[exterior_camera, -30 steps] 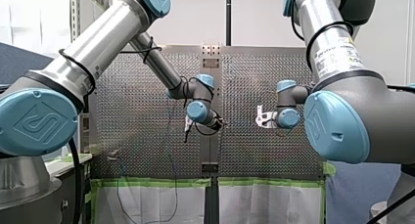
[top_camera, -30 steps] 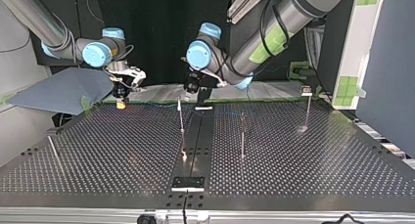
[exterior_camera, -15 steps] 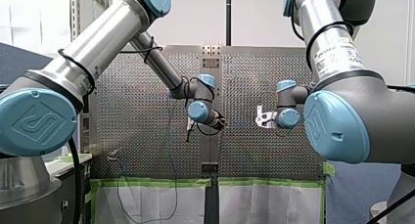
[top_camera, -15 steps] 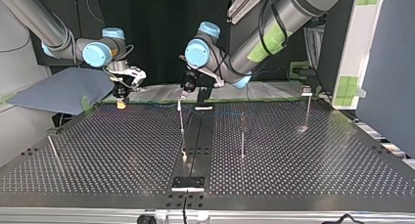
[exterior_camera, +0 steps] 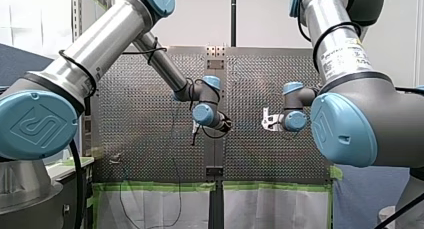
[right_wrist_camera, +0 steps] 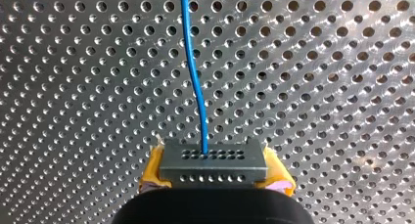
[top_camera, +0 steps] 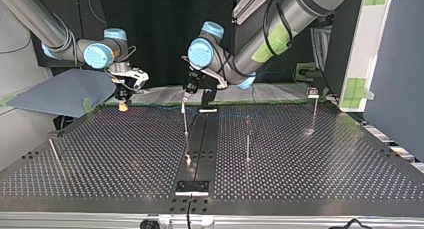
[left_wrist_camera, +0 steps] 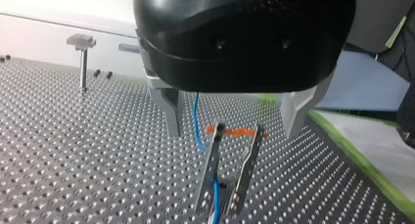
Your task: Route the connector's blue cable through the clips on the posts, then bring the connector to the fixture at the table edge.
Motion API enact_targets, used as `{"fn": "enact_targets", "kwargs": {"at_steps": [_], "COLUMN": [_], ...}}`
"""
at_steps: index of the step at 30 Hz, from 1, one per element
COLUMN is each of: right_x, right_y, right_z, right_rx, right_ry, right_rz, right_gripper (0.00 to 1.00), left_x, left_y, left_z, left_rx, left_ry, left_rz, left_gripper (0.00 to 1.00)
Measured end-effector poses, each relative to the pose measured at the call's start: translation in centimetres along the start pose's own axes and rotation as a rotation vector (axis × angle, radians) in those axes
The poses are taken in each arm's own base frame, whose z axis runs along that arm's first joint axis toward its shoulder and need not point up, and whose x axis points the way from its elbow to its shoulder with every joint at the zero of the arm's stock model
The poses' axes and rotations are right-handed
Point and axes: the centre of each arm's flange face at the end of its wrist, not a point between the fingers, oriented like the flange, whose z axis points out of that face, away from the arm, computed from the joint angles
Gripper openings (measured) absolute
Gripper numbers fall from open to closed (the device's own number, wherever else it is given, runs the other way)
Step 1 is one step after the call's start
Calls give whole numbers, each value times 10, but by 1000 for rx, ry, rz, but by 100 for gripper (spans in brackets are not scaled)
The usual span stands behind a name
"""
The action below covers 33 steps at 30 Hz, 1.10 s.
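Observation:
In the right wrist view my right gripper (right_wrist_camera: 214, 182) is shut on the grey connector (right_wrist_camera: 213, 160), yellow pads (right_wrist_camera: 152, 172) pressing its two sides. The blue cable (right_wrist_camera: 195, 77) runs from the connector out over the perforated plate. In the top view that gripper (top_camera: 122, 105) hovers at the far left of the table. My left gripper (left_wrist_camera: 232, 131) is open, its metal fingers (left_wrist_camera: 169, 111) straddling the clip post (left_wrist_camera: 230, 175) with an orange band at its top. The cable (left_wrist_camera: 198, 121) hangs beside that clip and shows again lower between its prongs. In the top view this gripper (top_camera: 186, 95) sits over the tall centre post (top_camera: 185, 124).
More posts stand at the top view's middle (top_camera: 247, 139) and far right (top_camera: 315, 111), and a leaning rod (top_camera: 54, 154) at the left. A dark fixture plate (top_camera: 192, 187) sits at the near table edge. A T-shaped post (left_wrist_camera: 82, 62) stands beyond my left gripper.
My left gripper has shifted slightly toward the top view's left, settling over the centre post. My right gripper and the connector have stayed put.

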Motion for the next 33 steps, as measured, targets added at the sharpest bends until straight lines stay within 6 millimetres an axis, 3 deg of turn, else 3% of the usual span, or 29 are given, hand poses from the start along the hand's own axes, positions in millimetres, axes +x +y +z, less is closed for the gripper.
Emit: {"fn": "enact_targets", "kwargs": {"at_steps": [8, 23, 33], "right_x": [1, 1, 1], "right_y": [10, 12, 12], "right_z": [2, 3, 3], "right_rx": [-17, -20, -20], "right_ry": [1, 6, 8], "right_rz": [15, 17, 18], "right_gripper": [0, 0, 0], "left_x": [2, 4, 26], "left_y": [-12, -15, -25], "left_z": [-5, -12, -35], "left_rx": [44, -41, -83], "left_ry": [11, 23, 65], "left_rz": [-25, -6, 26], "left_gripper": [100, 100, 100]}}
